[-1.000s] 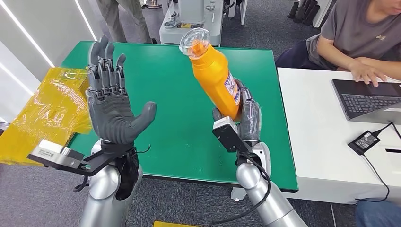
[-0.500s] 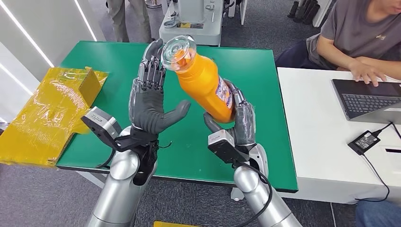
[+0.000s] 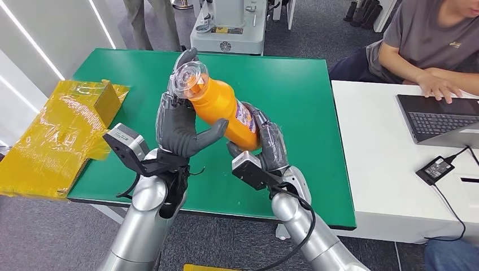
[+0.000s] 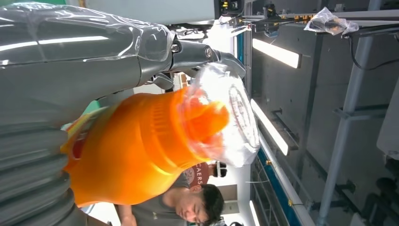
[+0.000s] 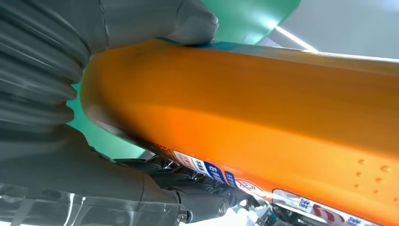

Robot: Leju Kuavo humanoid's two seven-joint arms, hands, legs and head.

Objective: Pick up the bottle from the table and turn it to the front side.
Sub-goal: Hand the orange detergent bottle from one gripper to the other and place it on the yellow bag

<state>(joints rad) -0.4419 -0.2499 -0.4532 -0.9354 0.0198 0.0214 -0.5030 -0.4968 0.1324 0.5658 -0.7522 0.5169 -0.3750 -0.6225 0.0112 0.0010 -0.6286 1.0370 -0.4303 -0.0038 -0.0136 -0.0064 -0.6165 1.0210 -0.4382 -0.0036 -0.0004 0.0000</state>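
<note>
Since a second ago, the left hand (image 3: 179, 124) has shifted to cup the one orange bottle (image 3: 223, 110) near its clear cap (image 3: 188, 77). Right hand (image 3: 265, 144) grips its base, aloft over the table's middle. The left hand looks ready to close on it.

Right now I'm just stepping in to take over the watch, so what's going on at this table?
The robot holds an orange bottle in the air above the green table. Its right hand grips the lower body, and the bottle leans with its clear cap toward the left hand, whose palm and thumb touch the upper part. A yellow wrapped box lies at the table's left end. A person sits at a laptop on the white desk alongside.
</note>
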